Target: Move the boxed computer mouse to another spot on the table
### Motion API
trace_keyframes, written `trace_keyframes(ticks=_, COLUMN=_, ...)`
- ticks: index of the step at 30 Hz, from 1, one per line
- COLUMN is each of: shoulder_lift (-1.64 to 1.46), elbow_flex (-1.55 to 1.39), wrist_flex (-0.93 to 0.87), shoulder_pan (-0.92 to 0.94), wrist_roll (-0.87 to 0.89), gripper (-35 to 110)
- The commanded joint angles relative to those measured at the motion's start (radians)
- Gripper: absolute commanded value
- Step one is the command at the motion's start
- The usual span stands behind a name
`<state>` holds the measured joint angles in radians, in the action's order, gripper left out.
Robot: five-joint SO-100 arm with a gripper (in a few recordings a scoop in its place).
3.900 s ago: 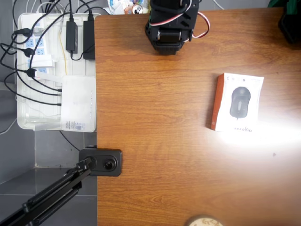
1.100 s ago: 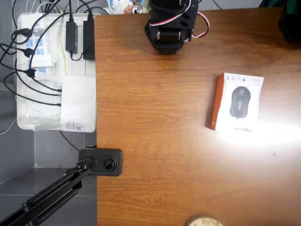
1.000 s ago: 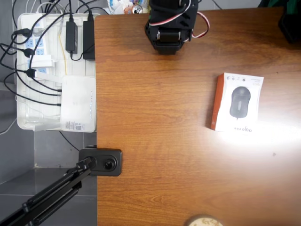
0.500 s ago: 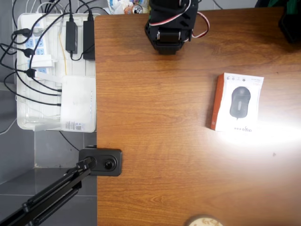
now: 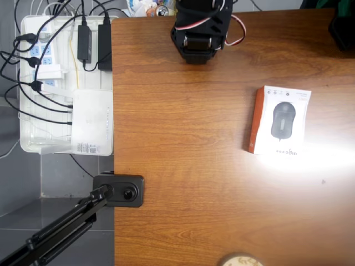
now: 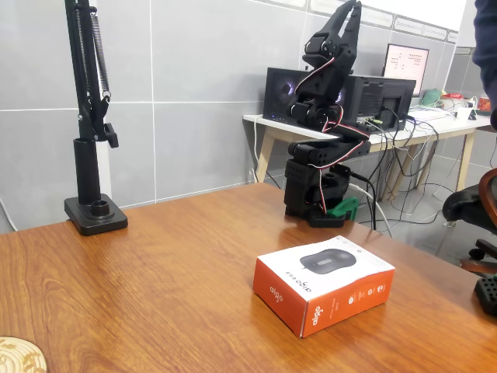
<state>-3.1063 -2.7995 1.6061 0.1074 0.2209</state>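
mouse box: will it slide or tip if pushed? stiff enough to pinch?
The boxed computer mouse lies flat and low, so a push probably slides it on the glossy table rather than tipping it. The carton looks rigid-edged, likely light; a pinch may dent it.

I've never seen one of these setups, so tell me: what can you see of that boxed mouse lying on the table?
The boxed computer mouse is a flat cardboard carton with a white top showing a dark grey mouse and orange-red sides bearing small lettering. It looks closed and lies flat on the brown wooden table, in front of the arm's base, with nothing else touching it.
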Motion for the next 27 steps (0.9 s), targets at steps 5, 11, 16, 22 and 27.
trace_keyframes(ticks=5, shoulder_lift=0.038, elbow_flex=0.545, wrist_flex=-1.437, shoulder_pan=0.000, wrist_roll=0.130, gripper=0)
trace_keyframes(ticks=11, shoulder_lift=0.712, elbow_flex=1.166, wrist_flex=-1.980, shoulder_pan=-0.327, wrist_roll=0.222, gripper=1)
trace_keyframes(ticks=16, shoulder_lift=1.012, elbow_flex=1.327, wrist_flex=-2.226, shoulder_pan=-0.506, wrist_roll=0.060, gripper=0)
trace_keyframes(ticks=22, shoulder_lift=1.098, elbow_flex=1.241, wrist_flex=-2.350, shoulder_pan=-0.629, wrist_roll=0.362, gripper=41)
trace_keyframes(ticks=27, shoulder_lift=1.124, elbow_flex=1.190, wrist_flex=-2.418, shoulder_pan=-0.653, wrist_roll=0.492, gripper=79)
